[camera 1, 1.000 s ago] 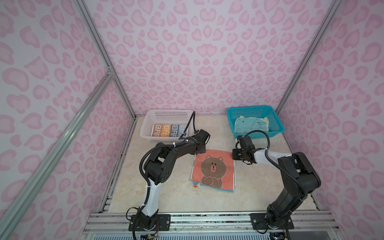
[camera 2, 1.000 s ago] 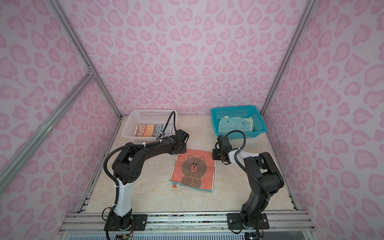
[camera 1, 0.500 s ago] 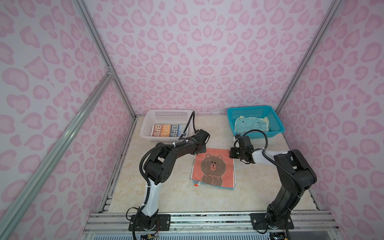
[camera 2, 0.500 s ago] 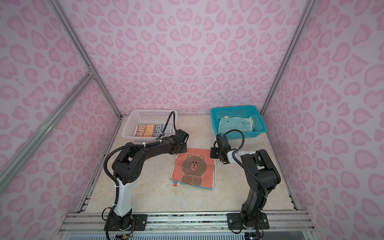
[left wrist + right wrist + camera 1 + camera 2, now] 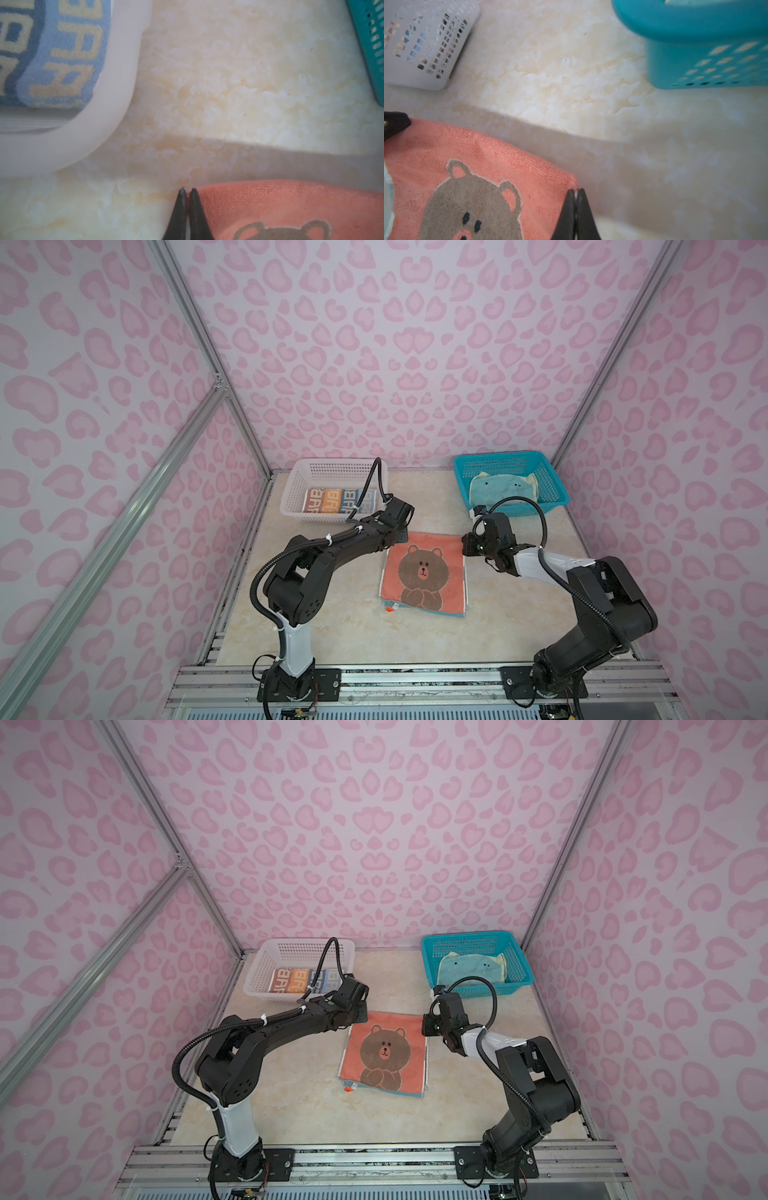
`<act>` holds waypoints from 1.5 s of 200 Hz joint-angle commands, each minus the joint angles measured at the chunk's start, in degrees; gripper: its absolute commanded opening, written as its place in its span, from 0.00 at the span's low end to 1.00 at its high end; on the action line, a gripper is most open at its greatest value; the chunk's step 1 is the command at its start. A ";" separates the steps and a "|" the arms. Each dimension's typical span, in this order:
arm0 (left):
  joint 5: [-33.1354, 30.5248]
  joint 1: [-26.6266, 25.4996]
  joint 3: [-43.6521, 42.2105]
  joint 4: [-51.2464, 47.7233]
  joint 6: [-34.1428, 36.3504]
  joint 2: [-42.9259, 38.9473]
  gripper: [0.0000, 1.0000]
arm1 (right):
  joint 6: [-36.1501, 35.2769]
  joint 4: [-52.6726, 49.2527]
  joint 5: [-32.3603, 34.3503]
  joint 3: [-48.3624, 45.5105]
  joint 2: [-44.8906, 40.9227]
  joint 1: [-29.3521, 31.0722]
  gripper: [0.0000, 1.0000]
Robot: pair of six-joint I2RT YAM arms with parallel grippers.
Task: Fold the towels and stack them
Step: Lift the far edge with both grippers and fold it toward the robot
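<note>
Left gripper [image 5: 187, 190] and right gripper [image 5: 577, 190] pinched tight, each nipping one corner of the bear towel [image 5: 423, 572]!
Towel's far edge is lifted a little, the rest sloping down to the tabletop [image 5: 332, 635] behind them, fold not yet made. Just ahead, the lettered towel [image 5: 338, 501] sits folded in the white basket [image 5: 332, 472], while the teal towel [image 5: 500, 489] waits loose in the teal basket [image 5: 498, 464].

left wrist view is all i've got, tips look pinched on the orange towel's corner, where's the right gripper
Observer: The right gripper is shut on the other far corner of the orange towel.
Operator: is the rest of it off the table
Observer: Not all of it, the near part still rests on the table, bear face up.
Operator: anything in the teal basket
Observer: One teal towel, loosely laid in the teal basket.
</note>
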 commanded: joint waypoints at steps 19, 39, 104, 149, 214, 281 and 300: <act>-2.55 -0.16 -0.94 2.50 1.75 -1.69 0.02 | -2.96 0.62 -1.43 0.72 -0.59 0.58 0.00; -3.53 -0.16 -2.76 4.43 1.98 -3.03 0.03 | -4.00 1.50 -2.53 0.01 -1.23 0.54 0.00; -8.18 0.06 -1.36 7.32 6.87 -4.98 0.03 | -7.75 2.64 -5.07 2.03 -2.61 0.08 0.00; -7.94 0.07 -11.83 15.07 6.74 -12.27 0.02 | -7.95 6.19 -9.37 -3.00 -6.78 -0.13 0.00; -6.11 -2.54 -21.40 13.50 5.70 -21.70 0.02 | -7.80 -2.04 -8.97 -10.94 -18.64 4.45 0.00; -10.04 -8.56 -30.67 8.94 1.50 -29.25 0.02 | -4.35 -13.28 -1.86 -18.61 -32.51 11.02 0.00; -10.91 -9.89 -32.73 8.57 -0.26 -29.58 0.03 | -2.58 -14.05 -0.85 -20.01 -33.45 12.60 0.00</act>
